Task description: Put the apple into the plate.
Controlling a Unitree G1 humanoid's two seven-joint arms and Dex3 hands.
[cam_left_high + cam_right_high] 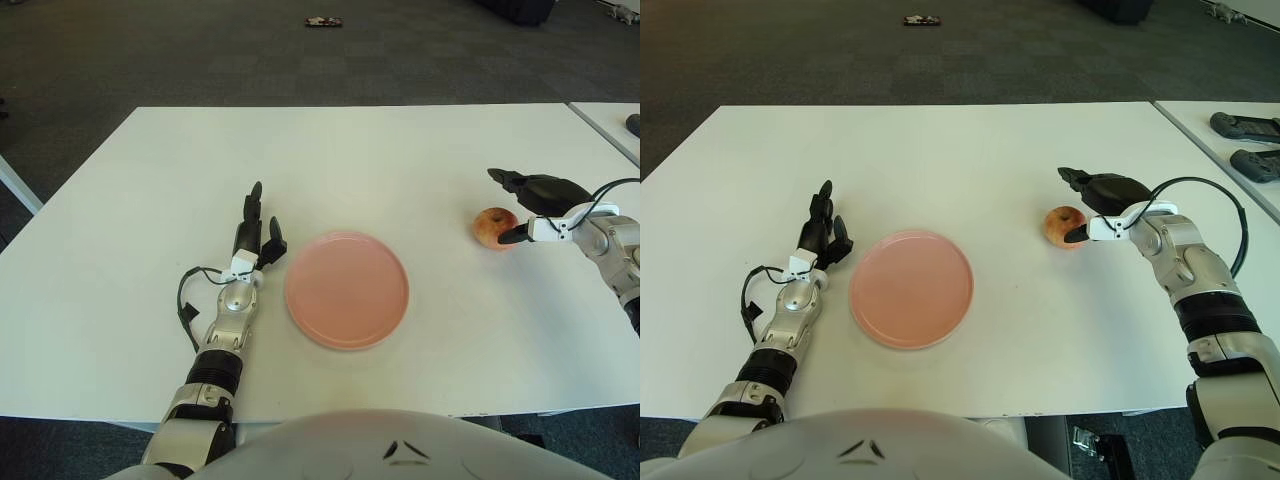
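Note:
A reddish-yellow apple [494, 227] sits on the white table, right of the pink plate [346, 288]. My right hand [520, 205] is just to the apple's right, fingers spread: one reaches past its far side, the thumb touches its near right side. The fingers are not closed around it. My left hand [253, 228] shows just left of the plate with fingers stretched out, holding nothing.
The white table [330, 150] runs wide around the plate. A second table with dark devices [1245, 128] stands at the far right. A small dark object [323, 21] lies on the floor beyond the table.

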